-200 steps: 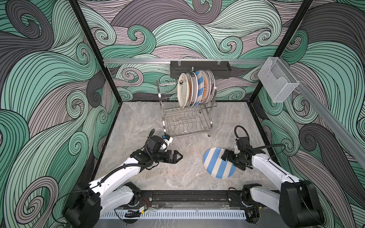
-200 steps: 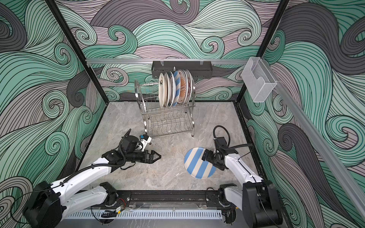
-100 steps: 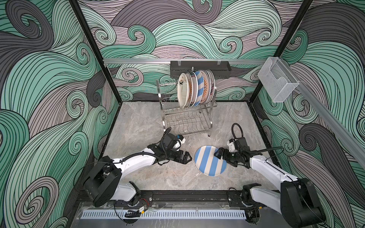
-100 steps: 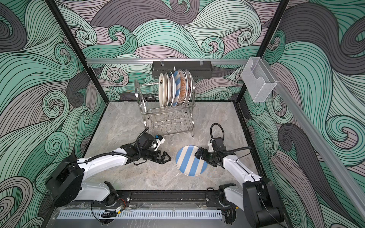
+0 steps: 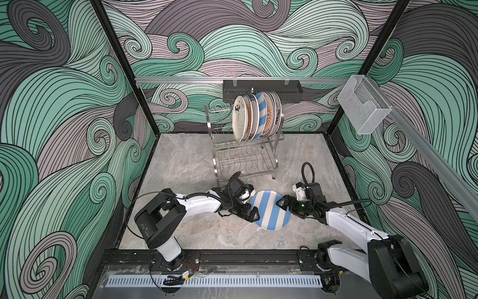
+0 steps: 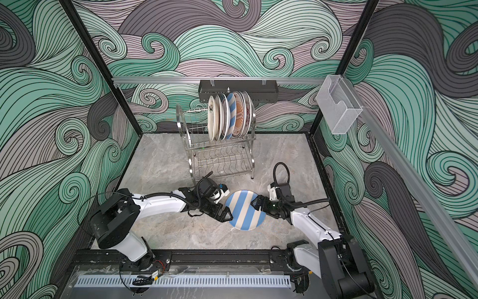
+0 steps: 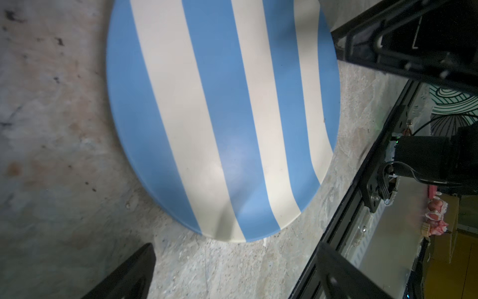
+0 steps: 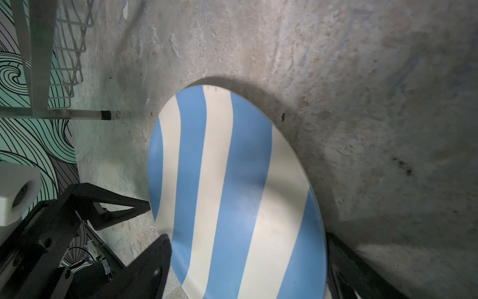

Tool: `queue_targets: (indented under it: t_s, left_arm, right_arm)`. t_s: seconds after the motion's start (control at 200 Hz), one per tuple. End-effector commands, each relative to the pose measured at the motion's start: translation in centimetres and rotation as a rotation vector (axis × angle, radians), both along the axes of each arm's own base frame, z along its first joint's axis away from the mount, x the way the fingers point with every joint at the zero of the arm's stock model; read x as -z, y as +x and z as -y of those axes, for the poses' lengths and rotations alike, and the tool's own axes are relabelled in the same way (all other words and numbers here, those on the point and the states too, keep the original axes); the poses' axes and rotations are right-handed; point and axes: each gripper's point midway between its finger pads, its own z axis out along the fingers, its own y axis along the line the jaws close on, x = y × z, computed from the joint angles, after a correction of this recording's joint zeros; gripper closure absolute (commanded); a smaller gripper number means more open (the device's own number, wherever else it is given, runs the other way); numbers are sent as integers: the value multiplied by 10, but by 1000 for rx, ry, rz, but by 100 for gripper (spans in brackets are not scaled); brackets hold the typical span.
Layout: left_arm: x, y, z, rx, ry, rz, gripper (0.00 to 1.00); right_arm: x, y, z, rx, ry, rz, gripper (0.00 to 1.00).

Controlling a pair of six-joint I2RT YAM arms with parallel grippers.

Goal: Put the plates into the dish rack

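The blue-striped plate [image 5: 270,210] lies flat on the marble tabletop [image 5: 186,165] before the dish rack [image 5: 243,158]. The left gripper [image 5: 254,214] gapes beside its rim; the right gripper [image 5: 284,207] straddles the opposite rim, jaws wide. Probably stiff, glazed, slippery, breakable — pinch the rim firmly.

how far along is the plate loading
Done: several plates stand in the upper tier of the dish rack. In hand: one striped plate lies on the table, its edge between the jaws of the open right pincer, the open left pincer at its opposite edge. Left: lifting and slotting that plate; no other loose plate shows.
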Motion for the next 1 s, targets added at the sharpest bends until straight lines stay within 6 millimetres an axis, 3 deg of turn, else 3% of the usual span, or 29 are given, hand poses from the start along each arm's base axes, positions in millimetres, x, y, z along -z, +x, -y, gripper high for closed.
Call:
queue_targets:
  t_s: [0.0,0.25,0.635,0.996]
  left_arm:
    - [-1,0,10,48,8,3,1]
    - [6,3,15,76,24,1,1]
    - [16,2,19,97,20,-18,1]
    - [15,4,17,87,29,-5,1]
  right_arm:
    - [46,-55,16,12,-87,-258,8]
    - [46,-56,9,-1,-55,-259,8]
    - [18,-48,-33,-79,241,-198,24]
    - [-20,-36,-24,-24,226,-50,36]
